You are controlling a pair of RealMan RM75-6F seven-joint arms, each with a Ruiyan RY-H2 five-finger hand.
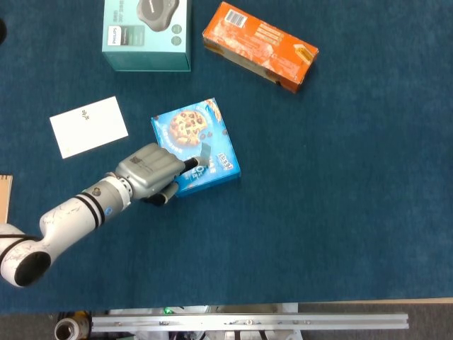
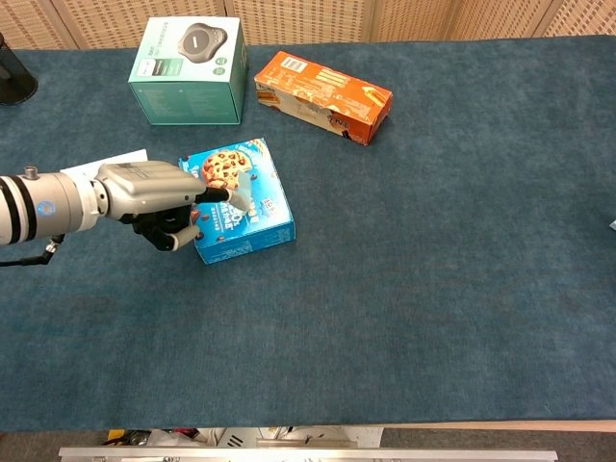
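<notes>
Blue-carpeted table (image 2: 433,289) carrying several items, all toward far-left corner. Largest: teal product box (image 2: 188,69), upright near far edge, lid printed with a round device. Beside it toward centre: orange carton (image 2: 322,96), lying flat and skewed. Nearer front: blue cookie box (image 1: 196,146), flat, picture side up, well apart from both. Left of that: white card (image 1: 88,125), flat on the carpet. Left hand (image 1: 150,175) over near-left corner of the cookie box, fingers (image 2: 231,200) laid on its top, thumb tucked below at the side wall; judged not gripping the box. Right hand not in either view.
</notes>
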